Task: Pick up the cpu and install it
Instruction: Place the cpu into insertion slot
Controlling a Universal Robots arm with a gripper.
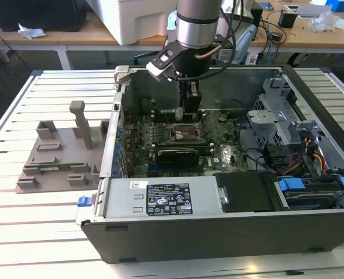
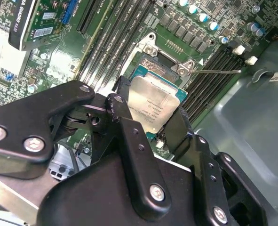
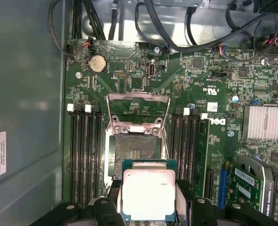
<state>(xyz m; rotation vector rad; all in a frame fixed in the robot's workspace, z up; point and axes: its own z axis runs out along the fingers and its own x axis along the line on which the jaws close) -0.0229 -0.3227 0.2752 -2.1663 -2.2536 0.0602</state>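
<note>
The cpu point(image 3: 148, 194), a flat square chip with a silvery top and a thin green edge, is clamped between my gripper's black fingers point(image 3: 111, 195). My gripper point(image 3: 148, 200) is shut on it. In the first wrist view the chip hangs just off one side of the open motherboard socket point(image 3: 136, 149), whose metal load plate point(image 3: 138, 110) is flipped up. In the second wrist view the cpu point(image 2: 155, 101) sits tilted above the socket point(image 2: 153, 61), with my gripper point(image 2: 153, 107) closed on two of its edges. In the exterior view my gripper point(image 1: 189, 107) reaches down into the open computer case over the socket point(image 1: 180, 132).
Memory slots point(image 3: 84, 155) flank the socket on both sides. A graphics card point(image 1: 174, 156) lies just in front of it. The case holds a power supply point(image 1: 160, 197), a drive cage point(image 1: 276, 116) and cables point(image 3: 176, 28). Grey fixture blocks point(image 1: 58, 154) stand on the table at the exterior view's left.
</note>
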